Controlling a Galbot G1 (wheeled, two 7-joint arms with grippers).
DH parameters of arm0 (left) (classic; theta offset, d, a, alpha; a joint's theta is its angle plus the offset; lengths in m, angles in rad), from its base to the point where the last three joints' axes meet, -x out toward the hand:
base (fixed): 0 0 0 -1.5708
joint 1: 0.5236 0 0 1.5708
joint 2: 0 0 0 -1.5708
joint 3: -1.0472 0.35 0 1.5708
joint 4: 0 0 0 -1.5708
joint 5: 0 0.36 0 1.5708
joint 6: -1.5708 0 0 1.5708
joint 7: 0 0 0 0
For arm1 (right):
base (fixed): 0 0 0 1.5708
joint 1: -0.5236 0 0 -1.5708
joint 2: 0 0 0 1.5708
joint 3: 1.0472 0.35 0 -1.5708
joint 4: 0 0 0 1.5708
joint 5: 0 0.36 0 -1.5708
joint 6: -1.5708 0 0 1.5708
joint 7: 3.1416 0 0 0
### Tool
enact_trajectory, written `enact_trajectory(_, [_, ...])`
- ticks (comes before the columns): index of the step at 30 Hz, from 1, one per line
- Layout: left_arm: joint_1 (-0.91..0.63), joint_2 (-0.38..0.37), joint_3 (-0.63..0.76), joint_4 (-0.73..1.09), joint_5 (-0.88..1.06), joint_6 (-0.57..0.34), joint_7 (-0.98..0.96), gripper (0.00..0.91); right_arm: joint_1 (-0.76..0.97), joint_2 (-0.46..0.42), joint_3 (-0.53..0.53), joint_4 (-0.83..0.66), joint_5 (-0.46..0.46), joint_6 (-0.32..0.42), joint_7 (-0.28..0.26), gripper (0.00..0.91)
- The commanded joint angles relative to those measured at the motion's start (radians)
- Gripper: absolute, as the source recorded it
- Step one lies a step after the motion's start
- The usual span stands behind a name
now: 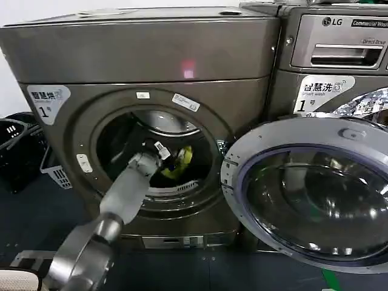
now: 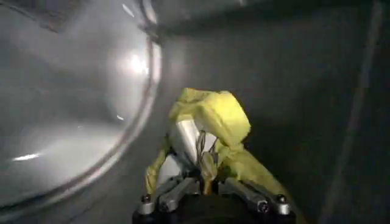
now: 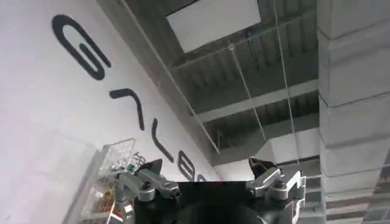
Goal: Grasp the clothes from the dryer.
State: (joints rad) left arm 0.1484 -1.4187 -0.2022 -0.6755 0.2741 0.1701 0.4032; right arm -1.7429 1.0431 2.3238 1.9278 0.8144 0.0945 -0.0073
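Observation:
The dryer [image 1: 139,54] stands with its round porthole open. My left arm reaches through the porthole into the drum. My left gripper [image 1: 162,155] is inside, against the clothes [image 1: 183,159], a small lime yellow-green garment. In the left wrist view the left gripper [image 2: 206,178] is shut on a fold of the clothes [image 2: 214,115], which bunch up just beyond the fingers, with white patches showing. The drum wall [image 2: 67,103] curves close beside them. My right gripper [image 3: 207,165] is open and holds nothing, pointing up at a ceiling and a lettered wall.
The dryer's glass door [image 1: 309,194] hangs open to the right of the porthole, near my arm's path. The LG machine [image 1: 339,54] stands behind it. Black baskets [image 1: 12,145] and a white basket [image 1: 57,173] sit on the floor at the left.

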Motion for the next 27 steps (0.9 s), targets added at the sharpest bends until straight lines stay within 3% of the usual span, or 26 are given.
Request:
enact_trajectory(1, [0.247, -0.008, -0.124, -0.354, -0.326, -0.199, -0.420, 0.000, -0.001, -0.004, 0.002, -0.015, 0.003, 0.031, -0.005, 0.907])
enact_trajectory(10, [0.437, -0.045, -0.187, -0.587, -0.339, -0.263, -0.588, 0.000, 0.012, -0.015, -0.005, -0.009, -0.001, 0.040, -0.010, 0.907])
enact_trajectory(27, [0.453, -0.076, -0.177, -0.583, -0.292, -0.271, -0.588, 0.000, -0.001, -0.018, 0.009, -0.018, 0.002, 0.063, -0.013, 0.907])
